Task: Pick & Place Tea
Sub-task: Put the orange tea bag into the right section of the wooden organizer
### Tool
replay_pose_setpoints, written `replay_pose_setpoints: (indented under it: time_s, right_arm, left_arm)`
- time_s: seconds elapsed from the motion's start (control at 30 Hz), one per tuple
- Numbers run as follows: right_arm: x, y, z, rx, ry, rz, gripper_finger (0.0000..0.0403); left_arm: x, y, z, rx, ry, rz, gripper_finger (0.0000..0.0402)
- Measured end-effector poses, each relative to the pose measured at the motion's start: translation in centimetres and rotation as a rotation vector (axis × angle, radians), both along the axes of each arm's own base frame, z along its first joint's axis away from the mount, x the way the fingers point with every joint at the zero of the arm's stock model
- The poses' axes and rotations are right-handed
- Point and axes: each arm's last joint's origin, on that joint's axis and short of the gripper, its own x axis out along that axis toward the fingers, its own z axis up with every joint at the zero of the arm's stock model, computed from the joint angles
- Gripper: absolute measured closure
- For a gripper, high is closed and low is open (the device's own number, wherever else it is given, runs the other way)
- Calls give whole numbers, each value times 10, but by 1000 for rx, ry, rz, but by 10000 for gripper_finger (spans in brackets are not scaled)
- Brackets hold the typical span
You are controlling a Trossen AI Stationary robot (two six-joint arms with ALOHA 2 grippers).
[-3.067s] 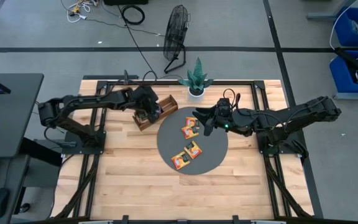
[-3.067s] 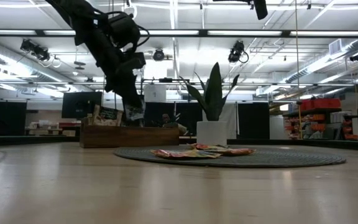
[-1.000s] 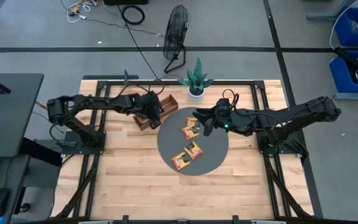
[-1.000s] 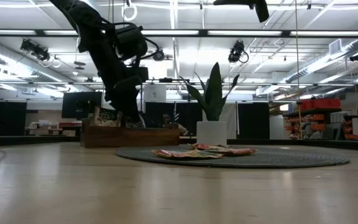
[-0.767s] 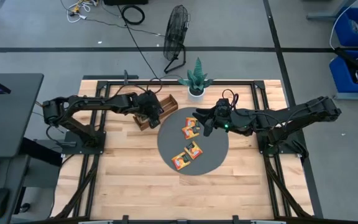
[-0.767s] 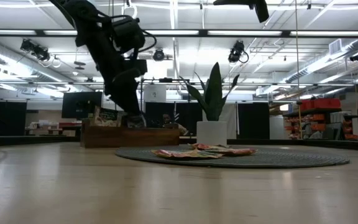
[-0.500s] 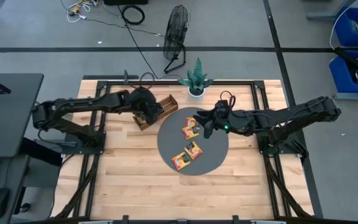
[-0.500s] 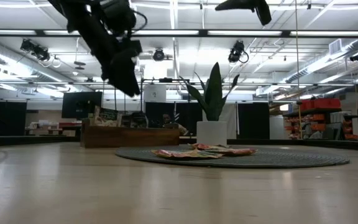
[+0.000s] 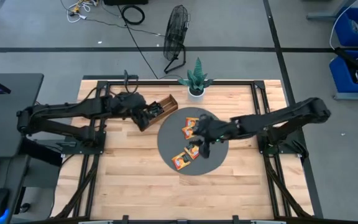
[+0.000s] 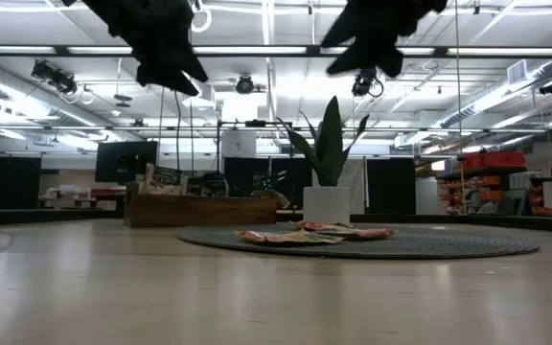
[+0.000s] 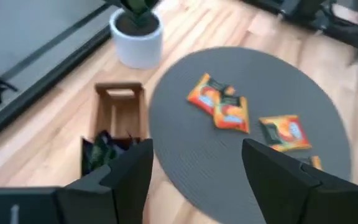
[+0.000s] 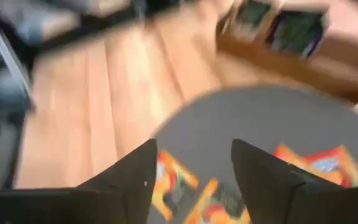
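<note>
The left gripper (image 9: 143,116) hangs in the air beside the long brown wooden tray (image 9: 156,110). Its two dark fingers (image 11: 126,174) are spread wide and hold nothing. The right gripper (image 9: 199,138) hangs over the round grey mat (image 9: 213,155). Its fingers (image 12: 263,171) are apart too, and nothing is between them. Four small flat orange tea sachets (image 9: 190,129) lie on the mat, in two pairs, with red and yellow on them. Dark sachets (image 11: 101,148) sit inside the tray, on the light wooden worktop (image 9: 129,180).
</note>
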Motion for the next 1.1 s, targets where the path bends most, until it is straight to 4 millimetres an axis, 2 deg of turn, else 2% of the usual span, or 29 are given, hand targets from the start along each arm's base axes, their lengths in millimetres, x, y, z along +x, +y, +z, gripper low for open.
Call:
replay_pose_setpoints:
  time_s: [0.27,0.53,0.77,1.1]
  right_arm:
    - [33,25,-62,-196,136,284,133]
    - [47,33,-107,-376,230,481,119]
    - [58,29,-132,-402,241,550,119]
    - [64,22,-153,-387,269,608,129]
  left_arm:
    - [0,-15,1,-60,-21,-21,152]
    - [-3,-24,-3,-104,23,-29,152]
    - [-3,-31,-4,-124,31,-46,152]
    - [-4,-37,-5,-141,41,-57,152]
